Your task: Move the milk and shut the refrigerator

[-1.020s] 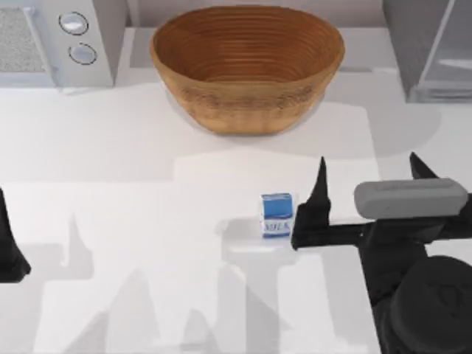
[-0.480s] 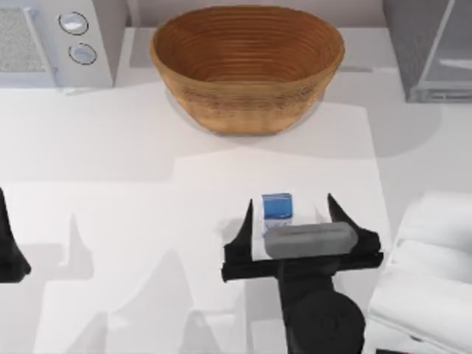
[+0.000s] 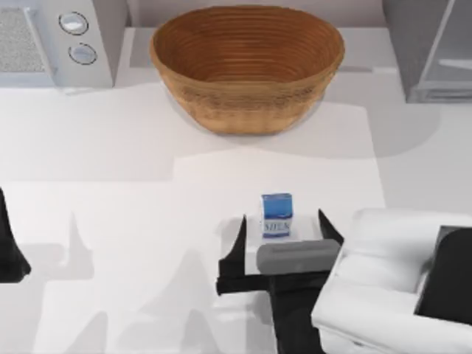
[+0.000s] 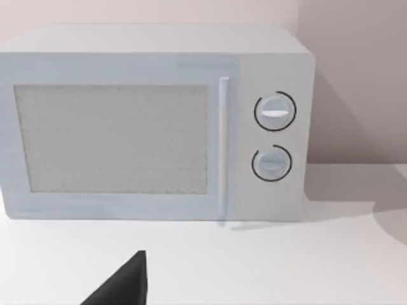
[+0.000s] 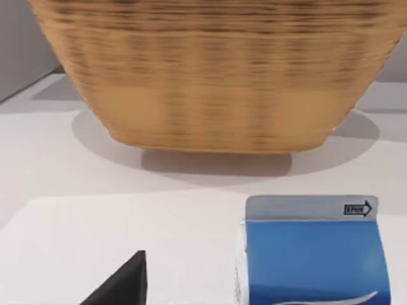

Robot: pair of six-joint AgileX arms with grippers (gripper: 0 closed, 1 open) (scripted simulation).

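Milk (image 3: 276, 214): small carton, blue top, white lettered face, standing upright on the counter (image 3: 133, 169) just right of centre, at about 6 o'clock from the basket (image 3: 247, 66) and well apart from it. It is sitting in open space, which is leaving both of its sides free for a grasp.

Right gripper (image 3: 281, 223): we are holding it at the carton's 6 o'clock with the jaws spread wide, one finger standing to either side of the carton and neither touching it. We judge this to be the line-up before closing on the milk. In the right wrist view the carton (image 5: 311, 254) is sitting close ahead, with the basket (image 5: 210, 76) behind it.

Left gripper (image 3: 9, 247): parked at the counter's 9 o'clock edge; we cannot tell how its jaws are standing. Its wrist camera is facing the microwave (image 4: 156, 124).

Refrigerator (image 3: 428, 48): grey box at 1 o'clock, its pale door panel swung outward, so it is waiting to be shut.

Microwave (image 3: 51, 40): light grey, two round knobs, at 11 o'clock.

Surface: white, smooth and flat, carrying soft shadows of the arms. Room: a plain pale wall is rising behind the microwave.
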